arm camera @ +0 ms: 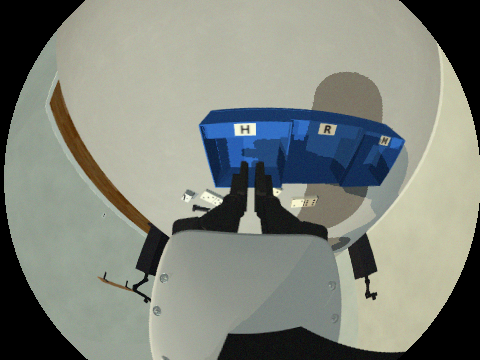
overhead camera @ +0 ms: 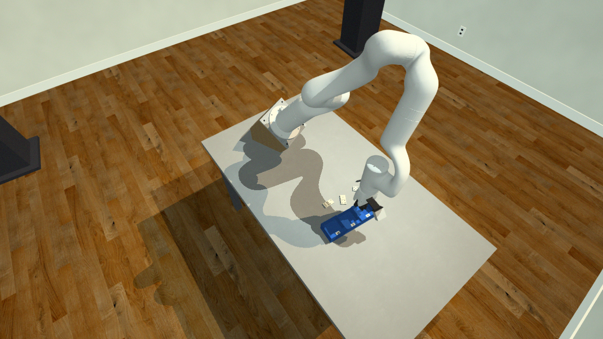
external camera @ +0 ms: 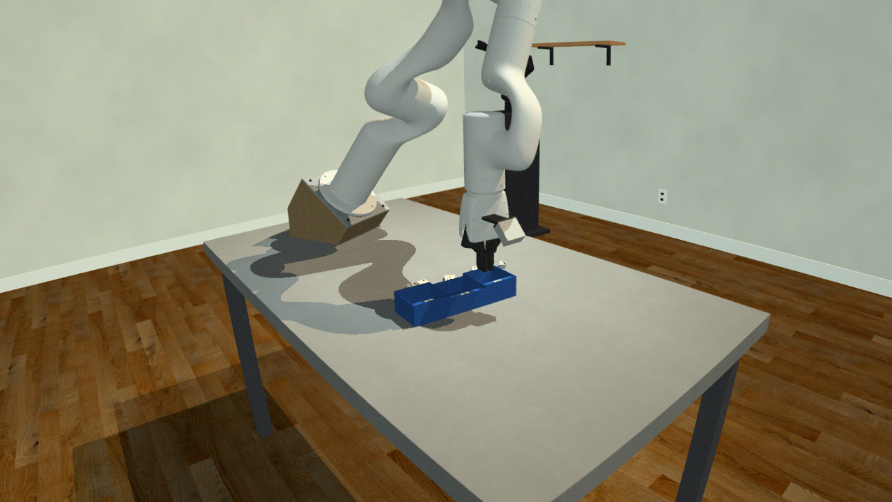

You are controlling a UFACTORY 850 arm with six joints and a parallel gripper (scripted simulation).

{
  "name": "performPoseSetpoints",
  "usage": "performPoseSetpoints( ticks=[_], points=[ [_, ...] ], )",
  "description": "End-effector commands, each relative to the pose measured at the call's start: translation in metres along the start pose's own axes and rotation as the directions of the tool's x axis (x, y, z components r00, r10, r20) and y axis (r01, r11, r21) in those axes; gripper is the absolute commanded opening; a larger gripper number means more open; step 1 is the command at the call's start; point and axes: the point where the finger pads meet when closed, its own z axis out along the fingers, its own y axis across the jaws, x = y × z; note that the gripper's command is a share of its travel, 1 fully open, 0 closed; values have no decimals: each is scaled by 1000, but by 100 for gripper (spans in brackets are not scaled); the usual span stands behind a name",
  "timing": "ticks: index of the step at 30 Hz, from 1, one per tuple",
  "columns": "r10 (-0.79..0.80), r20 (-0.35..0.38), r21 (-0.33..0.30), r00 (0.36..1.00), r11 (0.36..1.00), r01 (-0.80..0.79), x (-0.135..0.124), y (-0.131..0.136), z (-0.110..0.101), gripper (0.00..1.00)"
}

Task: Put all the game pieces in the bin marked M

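Observation:
My gripper (overhead camera: 362,205) (external camera: 485,268) (arm camera: 251,172) is shut with nothing between its fingers, a narrow gap showing. It points down over bin H (external camera: 502,290) (arm camera: 212,150). Bin M (external camera: 405,308) (arm camera: 393,157) is at the other end of the blue row; no piece shows inside, part is shaded. One domino (overhead camera: 328,203) (external camera: 421,283) (arm camera: 304,202) lies behind the row, half in shadow. A second domino (overhead camera: 342,199) (external camera: 449,277) (arm camera: 277,191) is partly hidden by a finger in the wrist view. A third domino (overhead camera: 355,189) (arm camera: 212,197) lies near a white die (external camera: 502,264) (arm camera: 188,195).
A dark bolt-like thing (overhead camera: 357,181) (arm camera: 201,208) lies beside the third domino. Bin R (external camera: 458,303) (arm camera: 312,172) is in the middle of the row, which stands on the grey table (overhead camera: 404,270) (external camera: 561,374). The arm's base is at the table's far end.

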Motion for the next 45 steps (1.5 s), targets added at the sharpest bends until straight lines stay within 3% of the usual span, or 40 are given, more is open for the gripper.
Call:
performPoseSetpoints(
  ticks=[1,14,45],
  points=[
    [-1,-4,1,1000,1000,1,1,0,13,7],
    [-1,-4,1,1000,1000,1,1,0,41,7],
    [-1,-4,1,1000,1000,1,1,0,41,7]
  ],
)
